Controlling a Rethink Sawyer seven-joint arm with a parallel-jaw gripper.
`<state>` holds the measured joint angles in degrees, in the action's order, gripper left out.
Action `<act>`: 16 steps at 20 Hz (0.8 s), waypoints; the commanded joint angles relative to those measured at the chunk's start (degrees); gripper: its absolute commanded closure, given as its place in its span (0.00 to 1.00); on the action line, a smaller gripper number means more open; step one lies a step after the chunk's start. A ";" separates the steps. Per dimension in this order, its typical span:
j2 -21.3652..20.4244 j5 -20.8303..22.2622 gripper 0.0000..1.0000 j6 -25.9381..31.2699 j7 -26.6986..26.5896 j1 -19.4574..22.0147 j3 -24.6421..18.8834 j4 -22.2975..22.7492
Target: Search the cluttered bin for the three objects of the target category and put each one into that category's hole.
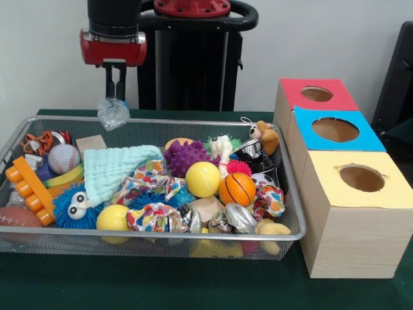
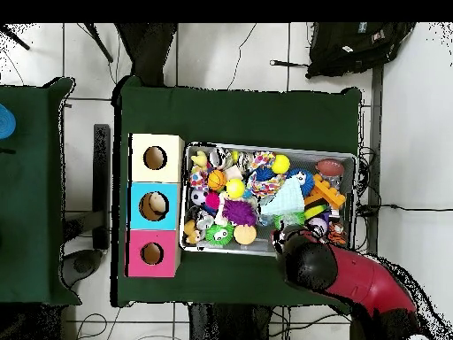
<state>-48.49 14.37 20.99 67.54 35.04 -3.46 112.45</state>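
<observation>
My gripper [image 1: 115,97] hangs above the far rim of the wire mesh bin [image 1: 155,237], left of its middle. It is shut on a small crumpled clear plastic bottle [image 1: 113,113], which dangles just above the bin's far rim. Other clear crumpled plastic shows among the clutter, by the orange block. The blue-panelled hole [image 1: 335,129] is the middle one of the wooden box to the right of the bin. In the overhead view my arm [image 2: 310,261] covers the gripper at the bin's [image 2: 265,148] lower right edge, and the blue hole [image 2: 154,205] lies left of the bin.
The bin holds a yellow ball [image 1: 202,179], a small basketball [image 1: 237,188], a purple spiky toy [image 1: 187,157], a green cloth [image 1: 116,168], a baseball [image 1: 63,158] and shiny cans [image 1: 241,217]. Red hole [image 1: 316,93] and yellow hole [image 1: 361,177] flank the blue one.
</observation>
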 commanded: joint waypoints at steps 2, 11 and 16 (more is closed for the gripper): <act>1.45 -4.14 1.00 2.20 9.54 0.30 -5.16 3.38; -0.03 -6.73 1.00 2.87 11.18 -1.46 -4.69 3.83; -0.33 -8.94 1.00 4.13 13.02 -4.47 -3.29 2.88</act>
<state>-48.54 9.60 20.99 67.54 33.21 -3.62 113.37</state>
